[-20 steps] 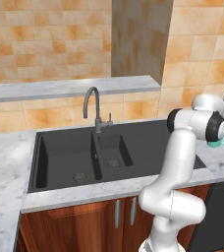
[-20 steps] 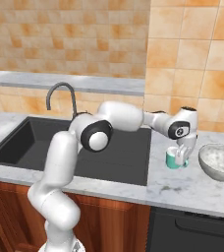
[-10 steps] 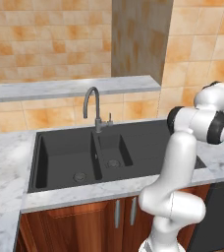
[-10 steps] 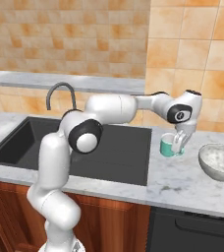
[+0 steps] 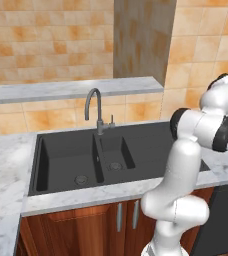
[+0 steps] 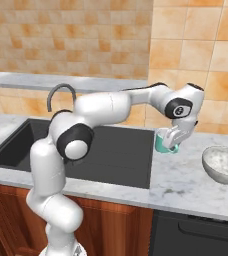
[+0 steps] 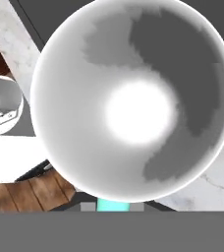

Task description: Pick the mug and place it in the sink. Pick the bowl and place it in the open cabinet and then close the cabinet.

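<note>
The teal mug [image 6: 161, 143] hangs a little above the marble counter, just past the right edge of the black sink [image 6: 111, 150]. My gripper [image 6: 172, 145] is shut on the mug's handle from above. In the hand view the mug's white inside [image 7: 133, 98] lies right under the hand, with a strip of teal at its lower edge. The grey speckled bowl [image 6: 225, 162] rests on the counter to the right of the mug. The sink's two basins [image 5: 81, 157] are bare. The cabinet is out of view.
A grey gooseneck tap [image 5: 97, 110] stands behind the sink, under a marble ledge [image 5: 71, 90]. Orange-brown base doors with short silver handles [image 5: 126, 215] run below the counter. A dark appliance front [image 6: 201, 235] sits under the counter at the right.
The gripper has lifted the mug off the counter and carried it left, toward the sink. The bowl has stayed where it was.
</note>
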